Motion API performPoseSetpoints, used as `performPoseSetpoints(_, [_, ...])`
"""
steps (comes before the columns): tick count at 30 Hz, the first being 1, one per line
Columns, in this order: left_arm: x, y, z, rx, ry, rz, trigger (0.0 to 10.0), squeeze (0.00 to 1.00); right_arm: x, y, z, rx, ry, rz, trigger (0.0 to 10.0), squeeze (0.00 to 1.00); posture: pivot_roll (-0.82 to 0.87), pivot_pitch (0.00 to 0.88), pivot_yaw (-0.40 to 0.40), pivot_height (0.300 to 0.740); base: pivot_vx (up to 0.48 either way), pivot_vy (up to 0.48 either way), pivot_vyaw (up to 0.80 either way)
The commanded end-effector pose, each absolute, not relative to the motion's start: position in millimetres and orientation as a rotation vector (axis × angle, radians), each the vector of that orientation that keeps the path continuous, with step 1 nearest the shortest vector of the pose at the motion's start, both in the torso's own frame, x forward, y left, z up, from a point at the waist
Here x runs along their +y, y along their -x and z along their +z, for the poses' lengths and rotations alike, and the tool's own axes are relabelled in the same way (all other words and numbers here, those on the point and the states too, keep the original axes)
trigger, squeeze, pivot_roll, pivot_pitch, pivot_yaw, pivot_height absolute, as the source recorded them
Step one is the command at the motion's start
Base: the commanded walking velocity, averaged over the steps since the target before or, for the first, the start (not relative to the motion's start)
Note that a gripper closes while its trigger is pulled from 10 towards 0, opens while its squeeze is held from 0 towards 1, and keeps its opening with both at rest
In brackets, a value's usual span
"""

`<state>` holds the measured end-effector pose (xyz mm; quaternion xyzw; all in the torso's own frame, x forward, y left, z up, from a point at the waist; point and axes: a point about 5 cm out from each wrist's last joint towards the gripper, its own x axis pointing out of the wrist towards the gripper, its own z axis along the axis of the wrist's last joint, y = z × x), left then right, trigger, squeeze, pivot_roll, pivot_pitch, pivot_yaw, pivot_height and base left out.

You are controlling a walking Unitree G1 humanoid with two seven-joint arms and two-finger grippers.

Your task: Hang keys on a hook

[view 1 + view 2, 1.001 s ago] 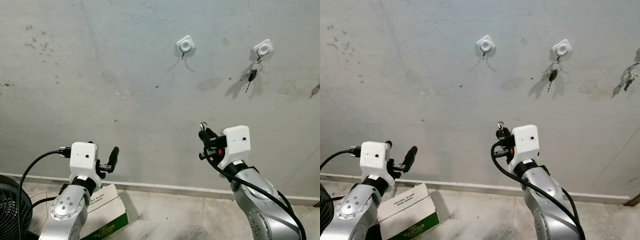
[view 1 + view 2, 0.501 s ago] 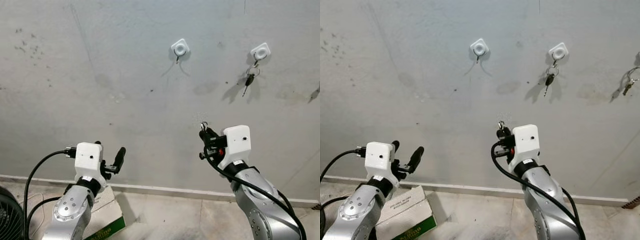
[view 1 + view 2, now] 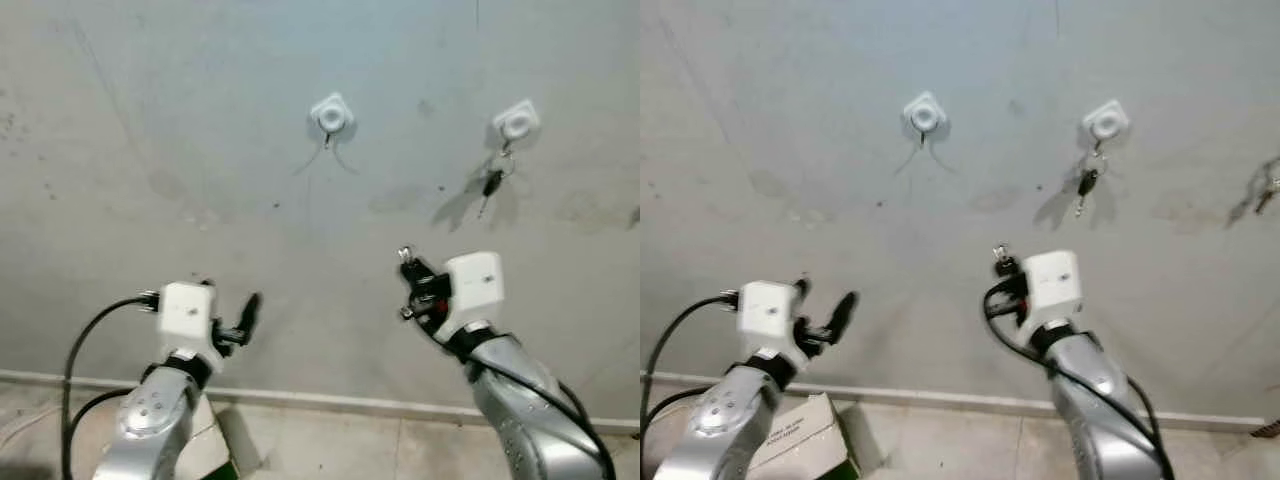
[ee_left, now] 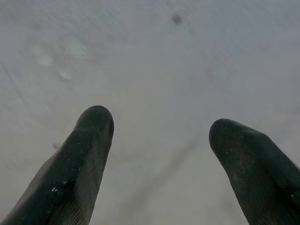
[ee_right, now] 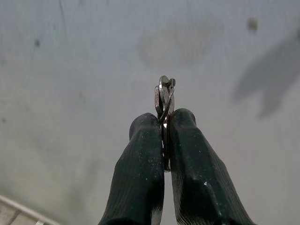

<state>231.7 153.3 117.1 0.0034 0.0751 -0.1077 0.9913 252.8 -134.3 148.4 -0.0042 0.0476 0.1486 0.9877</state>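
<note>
A bare white hook [image 3: 330, 114] is fixed high on the grey wall. To its right, a second white hook [image 3: 516, 121] carries a hanging key [image 3: 490, 184]. My right gripper [image 3: 407, 262] is raised below and between the two hooks, shut on a key ring [image 5: 164, 96] whose metal loop sticks out past the fingertips [image 5: 183, 119]. My left gripper [image 3: 252, 305] is held up at the lower left, open, with nothing between its fingers [image 4: 93, 136], facing bare wall.
More keys [image 3: 1268, 190] hang at the far right edge of the wall. A white skirting [image 3: 330, 401] runs along the wall's foot above a tiled floor. A cardboard box [image 3: 800, 438] with a green side lies on the floor below my left arm.
The camera has shifted, so the hooks sit lower and further left in the picture, which is now blurred. My right gripper stays shut on the key ring; the left stays open.
</note>
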Motion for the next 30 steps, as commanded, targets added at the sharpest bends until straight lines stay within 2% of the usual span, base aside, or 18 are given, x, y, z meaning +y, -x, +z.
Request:
performPoseSetpoints(1, [161.4,-230.5,117.5,0.149,-0.004,-0.189,10.0,0.00,-124.7,-251.8,154.7,0.065,-0.006,0.337,10.0,0.00,0.09,0.020,0.038,0.740,0.000,0.000,0.00])
performPoseSetpoints(9, [166.9,-225.3,120.4,0.118,-0.071,-0.140,10.0,0.00,-121.6,-250.9,152.6,0.070,-0.011,0.364,10.0,0.00,0.10,0.018,0.035,0.740,0.000,0.000,0.00])
performPoseSetpoints(11, [163.2,-217.7,125.2,0.080,-0.136,-0.178,10.0,0.00,-114.3,-245.6,153.0,0.075,-0.031,0.475,10.0,0.00,0.10,0.017,0.033,0.740,0.000,0.000,0.00])
performPoseSetpoints(15, [156.8,-213.9,127.5,0.057,-0.166,-0.236,10.0,0.00,-111.7,-240.8,153.4,0.078,-0.023,0.554,10.0,0.00,0.11,0.017,0.030,0.740,0.000,0.000,0.00])
performPoseSetpoints(16, [150.2,-214.9,129.1,0.036,-0.194,-0.284,10.0,0.00,-107.0,-242.4,156.9,0.069,-0.029,0.616,10.0,0.00,0.11,0.014,0.028,0.740,0.000,0.000,0.00])
performPoseSetpoints(22, [146.2,-218.8,131.3,0.020,-0.181,-0.288,10.0,0.00,-90.2,-246.1,168.9,0.042,-0.070,0.746,10.0,0.00,0.11,0.008,0.027,0.740,0.000,0.000,0.00])
performPoseSetpoints(26, [140.1,-220.9,132.2,0.012,-0.185,-0.357,10.0,0.00,-78.0,-256.8,180.7,-0.013,-0.080,0.787,10.0,0.00,0.12,0.009,0.025,0.740,0.000,0.000,0.00])
performPoseSetpoints(30, [140.3,-224.9,134.2,0.001,-0.181,-0.348,10.0,0.00,-70.7,-269.2,192.4,-0.062,-0.102,0.790,10.0,0.00,0.12,0.011,0.029,0.740,0.000,0.000,0.00])
